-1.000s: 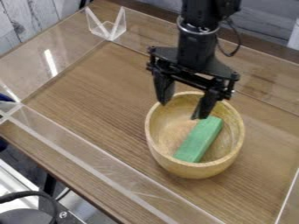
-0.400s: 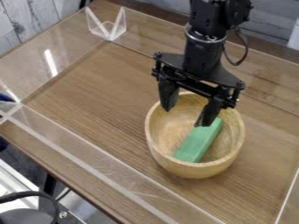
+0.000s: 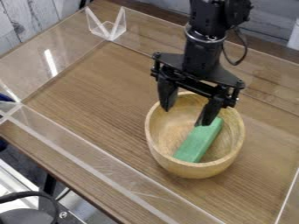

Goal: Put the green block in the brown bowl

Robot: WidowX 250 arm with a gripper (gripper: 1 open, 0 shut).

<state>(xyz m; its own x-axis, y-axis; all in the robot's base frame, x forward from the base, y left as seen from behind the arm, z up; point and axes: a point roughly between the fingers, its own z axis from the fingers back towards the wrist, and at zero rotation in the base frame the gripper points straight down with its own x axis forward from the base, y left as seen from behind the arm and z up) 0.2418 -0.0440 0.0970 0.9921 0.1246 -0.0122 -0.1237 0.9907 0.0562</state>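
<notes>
Bowl: While the robot arm reaches in from the far side, the round light-brown wooden bowl rests upright on the brown wood-grain tabletop.
Block: The bright green, flat, elongated rectangular block lies inside the bowl, on the right-hand part of its interior as seen by the camera. Its long axis runs obliquely, with the far end farther right than the near end. Contact with the inner wall cannot be determined.
End effector: The black two-finger gripper is spread wide, fingers pointing down, above the far part of the bowl. Nothing is pinched between the fingers. The block is nearer the camera than the fingertips.
Arm: The black jointed robot arm extends upward beyond the bowl, with a thin dark cable looped at its right side in the view.
Far left of bowl: A clear, angular plastic-like object stands on the tabletop, well apart from the bowl.
Near left of bowl: A transparent strip runs obliquely along the tabletop. Beyond the table edge, black curved hardware is partly visible; its type cannot be determined.
</notes>
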